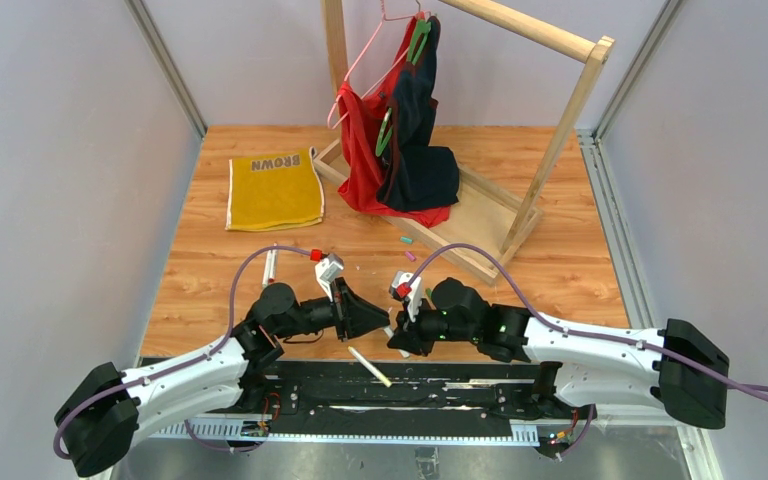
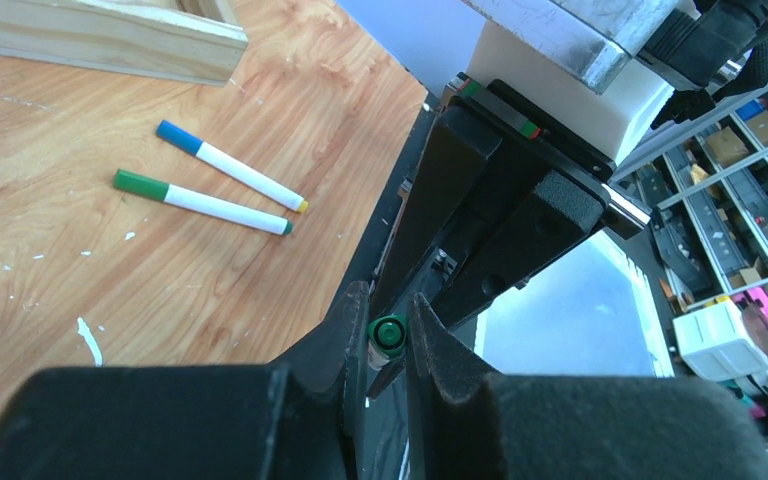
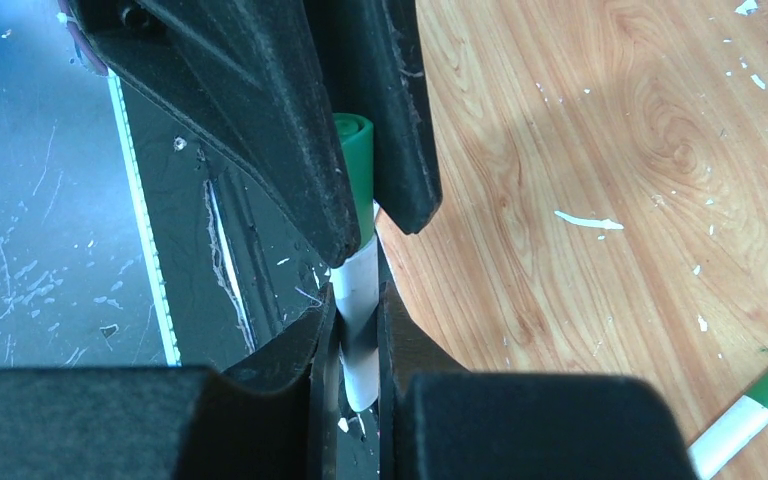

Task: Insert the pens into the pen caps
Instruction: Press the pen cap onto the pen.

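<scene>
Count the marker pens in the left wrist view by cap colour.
Green: 2, the green-capped white marker pen on the wooden table and the held green-capped pen in the left gripper.
Blue: 1, the blue-capped white marker pen.
Total: 3

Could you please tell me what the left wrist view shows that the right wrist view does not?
Only the left wrist: a blue-ended pen and a wooden frame. Only the right wrist: the white pen barrel clamped in the right end effector. Both: the green cap gripped by the left end effector, a loose green-ended pen, and the table.
</scene>
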Robot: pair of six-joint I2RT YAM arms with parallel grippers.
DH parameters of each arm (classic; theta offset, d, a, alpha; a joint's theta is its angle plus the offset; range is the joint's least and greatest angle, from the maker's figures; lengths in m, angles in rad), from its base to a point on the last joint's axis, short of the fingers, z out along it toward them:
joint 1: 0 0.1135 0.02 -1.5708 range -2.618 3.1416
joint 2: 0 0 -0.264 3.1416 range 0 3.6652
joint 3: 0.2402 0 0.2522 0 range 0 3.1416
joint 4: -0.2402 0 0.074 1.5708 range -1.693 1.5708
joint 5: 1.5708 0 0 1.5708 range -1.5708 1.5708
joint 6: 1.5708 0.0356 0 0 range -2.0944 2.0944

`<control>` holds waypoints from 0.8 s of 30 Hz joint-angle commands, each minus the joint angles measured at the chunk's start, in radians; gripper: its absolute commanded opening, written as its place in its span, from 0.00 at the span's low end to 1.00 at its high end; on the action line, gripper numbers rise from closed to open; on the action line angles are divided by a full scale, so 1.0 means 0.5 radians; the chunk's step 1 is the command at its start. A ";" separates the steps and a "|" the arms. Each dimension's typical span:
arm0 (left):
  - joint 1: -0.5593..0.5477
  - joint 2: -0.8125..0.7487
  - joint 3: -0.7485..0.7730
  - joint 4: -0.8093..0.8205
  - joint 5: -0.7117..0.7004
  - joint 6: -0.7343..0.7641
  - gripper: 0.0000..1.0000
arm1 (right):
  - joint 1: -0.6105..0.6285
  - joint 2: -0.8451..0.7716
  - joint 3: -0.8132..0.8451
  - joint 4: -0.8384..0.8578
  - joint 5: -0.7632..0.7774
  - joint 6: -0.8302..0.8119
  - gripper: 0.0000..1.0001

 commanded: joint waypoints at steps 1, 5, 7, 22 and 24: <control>-0.111 0.009 -0.080 -0.107 0.397 -0.065 0.00 | -0.057 -0.066 0.113 0.328 0.443 0.022 0.01; -0.114 -0.013 -0.083 -0.109 0.470 -0.061 0.00 | -0.093 -0.043 0.123 0.359 0.412 0.033 0.01; -0.114 -0.024 -0.088 -0.109 0.509 -0.065 0.00 | -0.108 -0.038 0.128 0.373 0.393 0.033 0.01; -0.205 0.079 -0.130 -0.109 0.482 -0.023 0.01 | -0.153 -0.012 0.206 0.408 0.390 -0.016 0.01; -0.228 0.117 -0.136 -0.109 0.470 -0.011 0.00 | -0.152 -0.011 0.212 0.413 0.401 -0.024 0.01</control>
